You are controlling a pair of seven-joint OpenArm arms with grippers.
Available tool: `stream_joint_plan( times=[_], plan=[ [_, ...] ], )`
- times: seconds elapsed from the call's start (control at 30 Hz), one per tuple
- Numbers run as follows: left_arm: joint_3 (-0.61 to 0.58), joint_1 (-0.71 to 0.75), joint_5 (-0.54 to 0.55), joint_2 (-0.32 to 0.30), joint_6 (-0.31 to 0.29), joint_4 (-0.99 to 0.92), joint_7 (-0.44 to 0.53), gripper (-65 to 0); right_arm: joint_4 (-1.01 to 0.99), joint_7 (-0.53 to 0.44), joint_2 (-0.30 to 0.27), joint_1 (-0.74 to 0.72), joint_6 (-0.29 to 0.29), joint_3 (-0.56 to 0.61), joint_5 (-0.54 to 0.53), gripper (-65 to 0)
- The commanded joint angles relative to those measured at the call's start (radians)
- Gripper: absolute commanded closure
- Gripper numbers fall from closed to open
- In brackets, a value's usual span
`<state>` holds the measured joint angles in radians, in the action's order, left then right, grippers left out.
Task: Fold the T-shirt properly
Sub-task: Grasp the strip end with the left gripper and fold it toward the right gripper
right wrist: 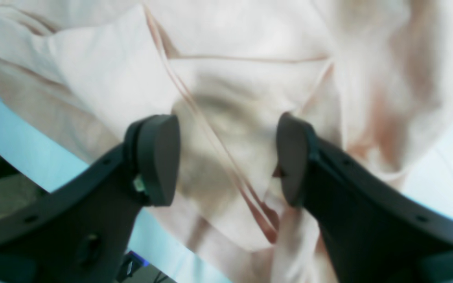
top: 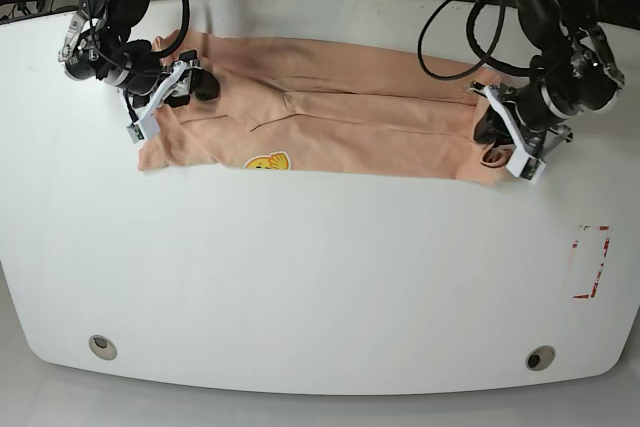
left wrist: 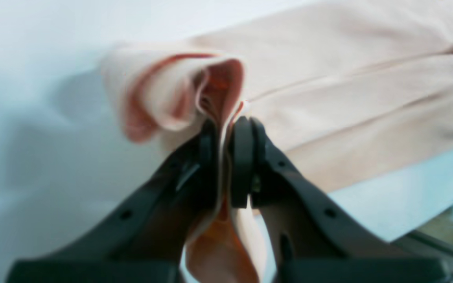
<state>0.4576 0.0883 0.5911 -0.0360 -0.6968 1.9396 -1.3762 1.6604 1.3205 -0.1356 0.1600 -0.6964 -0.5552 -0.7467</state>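
Observation:
The peach T-shirt [top: 340, 122] lies folded lengthwise into a long strip across the far half of the white table, with its yellow smiley print [top: 266, 161] near the front edge. My left gripper [top: 489, 143] is at the strip's right end. In the left wrist view it [left wrist: 226, 122] is shut on a bunched fold of the T-shirt [left wrist: 348, 78], lifted slightly. My right gripper [top: 190, 87] is at the strip's left end. In the right wrist view it [right wrist: 226, 157] is open, jaws wide apart just above the T-shirt [right wrist: 250, 78], over a seam.
The white table [top: 320, 267] stretches forward of the shirt. A red corner marking [top: 592, 262] sits at the right. Two round holes [top: 99, 346] [top: 540, 358] lie near the front edge. Cables hang behind the table. The table edge [left wrist: 427, 236] is close to my left gripper.

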Motion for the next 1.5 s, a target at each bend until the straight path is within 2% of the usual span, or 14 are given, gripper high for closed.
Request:
stream_joint_plan(
  times=[0.0,0.2,0.33,0.53,0.8,0.93,1.1,1.23,1.33,1.47],
  plan=[
    [-0.059,-0.012,0.016,0.028,-0.001,0.014,0.016,-2.2,0.014,-0.012,-0.012,-0.004,-0.002,-0.004,-0.021,-36.3],
    [-0.199,-0.026,-0.004,0.098,-0.001,0.008,0.019,-2.4,0.016,-0.012,-0.012,-0.009,-0.002,-0.006,-0.021,-36.3],
    [-0.268,-0.045,-0.095,0.138,-0.001,0.007,0.019,-2.4,0.016,-0.012,-0.012,-0.010,-0.002,-0.006,-0.021,-36.3],
    [-0.326,-0.048,-0.133,0.161,-0.001,0.007,0.019,-2.9,0.016,-0.012,-0.012,-0.010,-0.002,-0.006,-0.021,-36.3],
    [-0.437,-0.048,-0.135,0.161,-0.001,0.007,0.019,-15.3,0.016,-0.012,-0.012,-0.012,-0.002,-0.006,-0.023,-36.3],
    [-0.500,-0.074,-0.127,0.172,-0.001,0.008,0.018,-24.9,0.016,-0.012,-0.012,-0.021,-0.002,-0.006,-0.023,-36.3],
    [-0.592,-0.098,-0.125,0.193,-0.001,0.016,0.016,-29.3,0.016,-0.012,-0.012,-0.026,-0.002,-0.007,-0.023,-36.3],
    [-0.547,-0.163,-0.136,0.193,-0.001,0.016,0.018,-29.3,0.022,-0.011,-0.012,-0.037,-0.002,-0.007,-0.024,-36.3],
    [-0.452,-0.167,-0.182,0.193,-0.001,0.016,0.018,-29.3,0.036,-0.008,-0.016,-0.046,-0.002,-0.015,-0.069,-36.6],
    [-0.339,-0.160,-0.228,0.097,-0.001,0.014,0.018,-29.3,0.074,-0.006,-0.022,-0.047,-0.002,-0.095,-0.156,-37.1]
  ],
)
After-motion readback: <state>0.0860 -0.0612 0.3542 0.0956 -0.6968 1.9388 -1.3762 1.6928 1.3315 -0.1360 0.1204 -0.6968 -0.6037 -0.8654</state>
